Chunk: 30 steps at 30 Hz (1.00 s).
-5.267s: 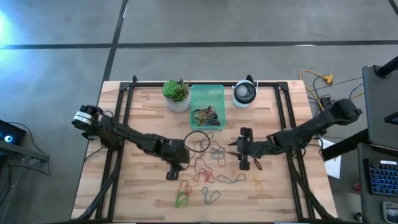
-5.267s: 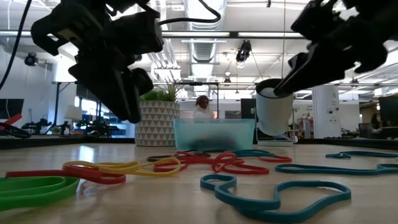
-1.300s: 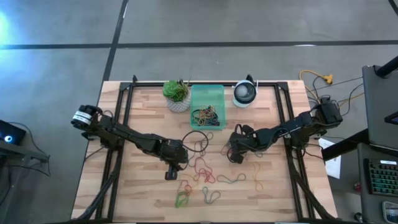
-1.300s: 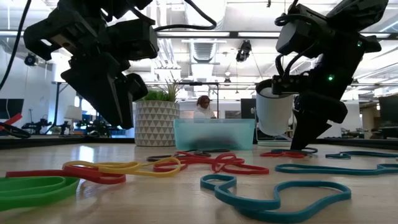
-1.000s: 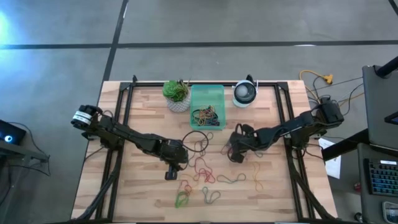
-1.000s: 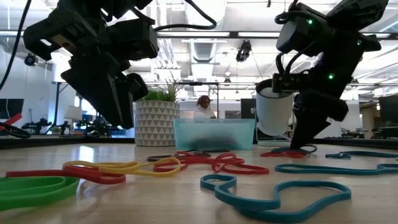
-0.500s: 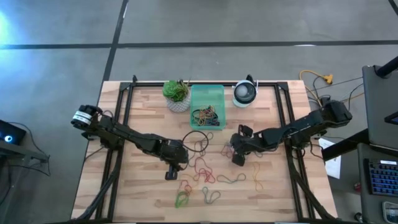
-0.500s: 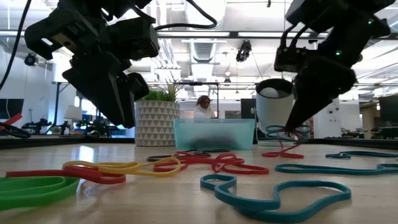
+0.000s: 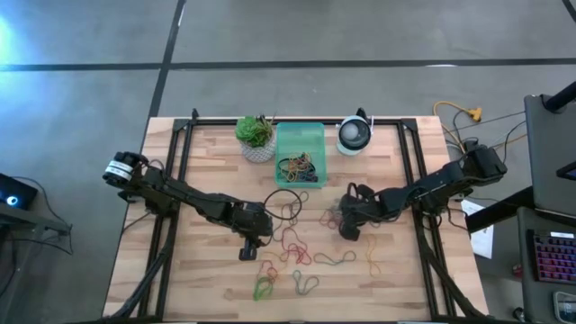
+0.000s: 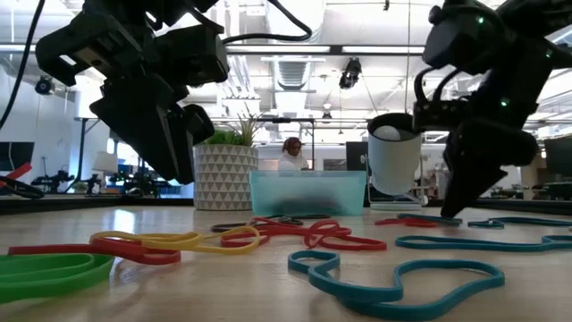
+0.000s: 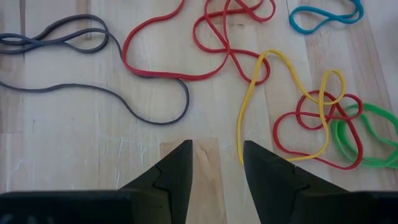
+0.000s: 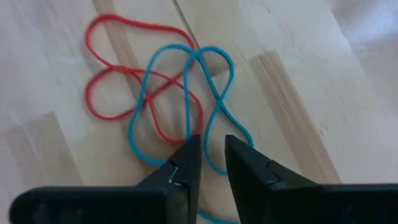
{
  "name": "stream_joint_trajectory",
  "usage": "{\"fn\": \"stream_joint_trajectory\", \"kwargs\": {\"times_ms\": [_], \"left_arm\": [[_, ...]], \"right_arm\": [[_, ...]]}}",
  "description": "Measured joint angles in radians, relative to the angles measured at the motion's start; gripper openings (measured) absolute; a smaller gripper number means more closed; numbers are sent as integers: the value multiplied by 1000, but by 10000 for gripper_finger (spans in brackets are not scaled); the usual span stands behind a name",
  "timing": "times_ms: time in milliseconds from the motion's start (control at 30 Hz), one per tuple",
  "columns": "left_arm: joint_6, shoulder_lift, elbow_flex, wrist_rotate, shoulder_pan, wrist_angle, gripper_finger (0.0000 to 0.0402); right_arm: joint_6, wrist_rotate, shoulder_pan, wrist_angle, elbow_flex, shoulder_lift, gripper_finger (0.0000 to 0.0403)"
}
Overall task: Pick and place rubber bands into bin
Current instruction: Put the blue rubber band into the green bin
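Blue rubber band (image 12: pixel 208 93) tangled w/ red band (image 12: pixel 118 74), just ahead of right gripper (image 12: pixel 211 152), jaws narrow, empty; bin (image 9: pixel 300 155) beyond. Left gripper (image 11: pixel 216 163) part open, idle.

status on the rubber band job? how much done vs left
Done: a small pile of bands already sits in the bin. In hand: nothing held; the right gripper, fingers slightly apart, is down over a tangled blue band and red band. Left: many rubber bands on the table; the left gripper waits open.
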Motion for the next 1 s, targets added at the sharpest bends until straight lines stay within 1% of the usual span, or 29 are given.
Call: {"fn": "stream_joint_trajectory", "kwargs": {"times_ms": [233, 400, 467, 533, 700, 867, 1000], "left_arm": [[0, 0, 0, 0, 0, 0, 125], [0, 0, 0, 0, 0, 0, 125], [0, 0, 0, 0, 0, 0, 125], [0, 0, 0, 0, 0, 0, 125], [0, 0, 0, 0, 0, 0, 125], [-1, 0, -1, 0, 0, 0, 125], [0, 0, -1, 0, 0, 0, 125]], "right_arm": [[10, -16, -1, 7, -18, -2, 96], [10, -16, -1, 9, -20, -2, 102], [10, -17, -2, 14, -24, -3, 96], [9, -17, -2, 18, -30, -3, 81], [-24, -22, -2, 20, -33, -4, 19], [-68, -6, -2, 7, -19, -10, 10], [-105, 53, -2, 10, 6, -34, 9]]}}
